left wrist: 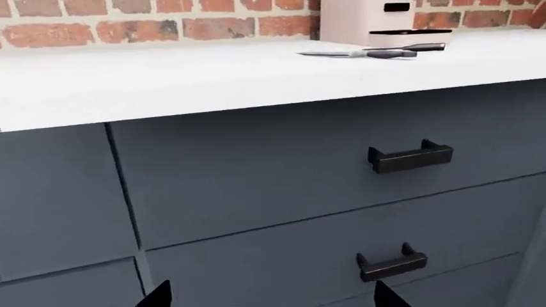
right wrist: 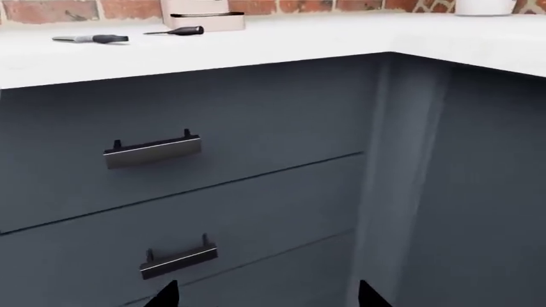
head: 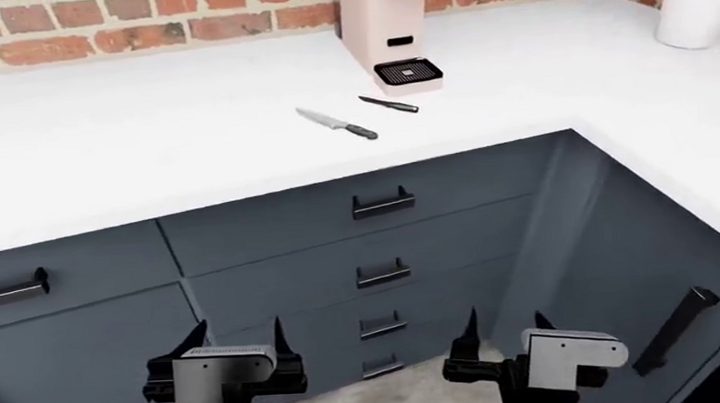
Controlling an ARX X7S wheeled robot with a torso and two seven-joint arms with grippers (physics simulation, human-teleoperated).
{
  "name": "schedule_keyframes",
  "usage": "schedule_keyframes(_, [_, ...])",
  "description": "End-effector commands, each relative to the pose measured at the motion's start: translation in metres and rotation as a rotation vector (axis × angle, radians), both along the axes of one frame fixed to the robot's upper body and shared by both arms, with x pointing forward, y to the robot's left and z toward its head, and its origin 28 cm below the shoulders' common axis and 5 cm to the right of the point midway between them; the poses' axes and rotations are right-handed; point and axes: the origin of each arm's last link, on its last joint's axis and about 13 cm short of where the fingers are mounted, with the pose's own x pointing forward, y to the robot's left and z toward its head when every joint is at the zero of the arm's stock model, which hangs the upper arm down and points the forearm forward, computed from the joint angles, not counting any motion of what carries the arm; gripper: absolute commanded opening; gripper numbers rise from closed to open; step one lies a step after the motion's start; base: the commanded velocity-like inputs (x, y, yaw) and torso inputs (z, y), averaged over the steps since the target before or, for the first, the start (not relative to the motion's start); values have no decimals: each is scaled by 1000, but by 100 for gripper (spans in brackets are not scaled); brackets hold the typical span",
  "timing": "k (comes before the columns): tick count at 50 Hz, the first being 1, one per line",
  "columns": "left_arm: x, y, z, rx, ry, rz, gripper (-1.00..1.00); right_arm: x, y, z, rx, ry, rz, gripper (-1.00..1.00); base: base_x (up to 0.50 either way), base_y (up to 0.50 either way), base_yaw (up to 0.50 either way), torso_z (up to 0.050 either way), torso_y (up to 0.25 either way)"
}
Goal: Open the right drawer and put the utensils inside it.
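Note:
The right drawer (head: 457, 184) is shut, with a slate-grey front and a black bar handle (head: 384, 202); it also shows as the drawer (left wrist: 256, 166) and the drawer (right wrist: 256, 121). On the white counter above it lie the utensils: a chef's knife (head: 336, 123) and, further back, a small dark paring knife (head: 389, 104). The wrist views show both too: chef's knife (left wrist: 358, 54), paring knife (left wrist: 413, 47), chef's knife (right wrist: 89, 39), paring knife (right wrist: 175, 30). My left gripper (head: 237, 334) and right gripper (head: 504, 321) hang low before the lower drawers. Both are open and empty, left gripper (left wrist: 271, 295), right gripper (right wrist: 268, 295).
A pale pink appliance (head: 383, 27) stands right behind the knives against the brick wall. A potted plant (head: 700, 4) sits at the far right corner. Several lower drawers (head: 384, 273) stack under the right drawer. Another drawer (head: 11, 289) is at the left; a corner cabinet handle (head: 673, 329) at the right.

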Motion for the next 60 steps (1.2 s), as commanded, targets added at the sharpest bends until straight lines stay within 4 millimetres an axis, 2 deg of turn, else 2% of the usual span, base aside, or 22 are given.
schedule_keyframes(1, [-4,-4,22,29,31,-39,100,3,-1,2,5,31,-3,100,481,-138,0,0,0])
schedule_keyframes(2, [-6,-5,34,31,34,-59,100,4,-2,4,11,37,-1,100,481,-138,0,0,0])
schedule_keyframes(3, [-2,-3,66,16,-9,-89,100,7,-5,13,87,67,50,100,481,-138,0,0,0])
schedule_keyframes(4, [11,1,118,-102,-147,-106,100,9,-7,16,101,83,51,100,481,-138,0,0,0])
schedule_keyframes(5, [10,1,169,-210,-310,-155,100,12,-8,20,122,103,53,100,481,-138,0,0,0])
schedule_keyframes(6, [11,13,203,-281,-375,-37,100,14,-10,22,138,117,31,100,481,-138,0,0,0])
schedule_keyframes(7, [32,31,217,-246,-232,43,100,14,-11,22,155,127,25,100,481,-138,0,0,0])
schedule_keyframes(9, [56,42,273,-143,-276,101,100,15,-11,19,179,152,18,100,481,-138,0,0,0])
schedule_keyframes(10, [53,47,291,-18,-221,166,100,15,-10,19,166,149,18,100,481,-138,0,0,0])
schedule_keyframes(11, [52,28,307,32,-176,154,100,13,-10,20,165,150,19,100,481,-138,0,0,0])
schedule_keyframes(12, [39,18,333,32,-198,55,100,13,-10,20,160,152,18,100,481,-138,0,0,0])
schedule_keyframes(14, [19,10,345,5,-84,-185,100,11,-12,20,176,167,12,100,481,-138,0,0,0])
schedule_keyframes(15, [13,8,349,-9,-26,-291,100,10,-13,19,206,185,20,100,481,-138,0,0,0])
schedule_keyframes(18, [23,9,346,6,-16,-271,100,1,-15,18,341,224,70,100,481,-138,0,0,0])
schedule_keyframes(21, [33,11,347,17,-18,-259,100,-12,-26,19,745,217,207,100,481,-138,0,0,0])
schedule_keyframes(24, [42,14,350,-4,-20,-247,100,-19,-34,18,825,169,169,100,481,-138,0,0,0])
schedule_keyframes(28, [53,21,355,-36,-22,-233,100,-32,-42,20,992,61,238,100,481,-138,0,0,0])
schedule_keyframes(34, [60,25,354,-42,-26,-211,100,-45,-52,22,1024,0,213,100,481,-138,0,0,0])
schedule_keyframes(46, [66,27,349,-31,-19,-193,100,-42,-50,8,1047,108,166,100,481,-138,0,0,1])
schedule_keyframes(52, [66,27,349,-34,-21,-193,100,-44,-46,-5,1008,215,157,100,345,-99,0,0,0])
schedule_keyframes(56, [67,28,348,-37,-19,-190,100,-41,-40,-17,959,374,155,100,0,0,0,0,0])
schedule_keyframes(60, [67,28,350,-36,-19,-188,100,-44,-37,-24,966,415,177,100,0,0,0,0,0])
